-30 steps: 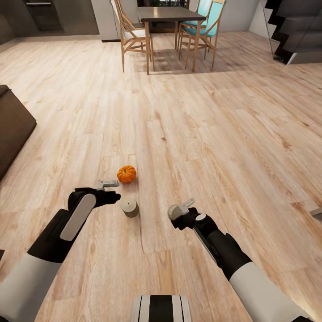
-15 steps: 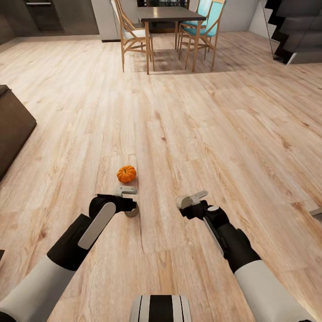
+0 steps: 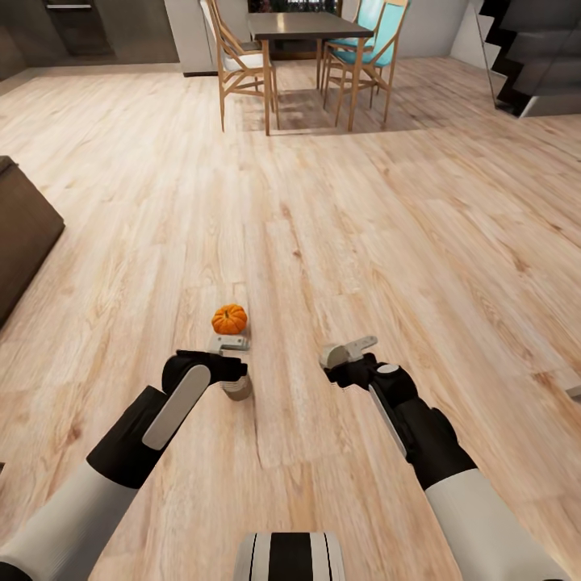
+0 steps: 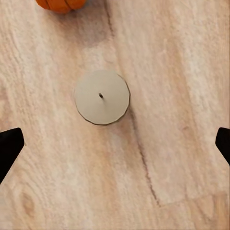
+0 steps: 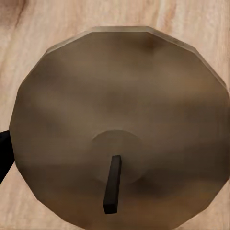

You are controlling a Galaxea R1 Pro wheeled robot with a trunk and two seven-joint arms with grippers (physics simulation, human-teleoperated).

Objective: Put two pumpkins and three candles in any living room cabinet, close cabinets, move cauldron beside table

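Observation:
A small orange pumpkin (image 3: 229,319) sits on the wood floor ahead of me, and its edge shows in the left wrist view (image 4: 60,4). My left gripper (image 3: 228,343) hangs open just above a beige candle (image 3: 238,391), which stands upright on the floor. In the left wrist view that candle (image 4: 101,97) lies between the wide-apart dark fingertips (image 4: 9,149), untouched. My right gripper (image 3: 349,353) is shut on another beige candle (image 3: 332,356), held off the floor. Its top and black wick (image 5: 120,134) loom large in the right wrist view.
The end of a low dark-brown cabinet (image 3: 24,230) stands at the left edge. A dark dining table (image 3: 307,24) with wooden chairs (image 3: 238,64) stands far ahead, and black stairs (image 3: 532,56) rise at the far right. Bare wood floor (image 3: 403,226) lies all around.
My left arm has swung right and slightly back, so its gripper now hangs over the floor candle near the pumpkin. My right arm has moved slightly forward and right with its candle.

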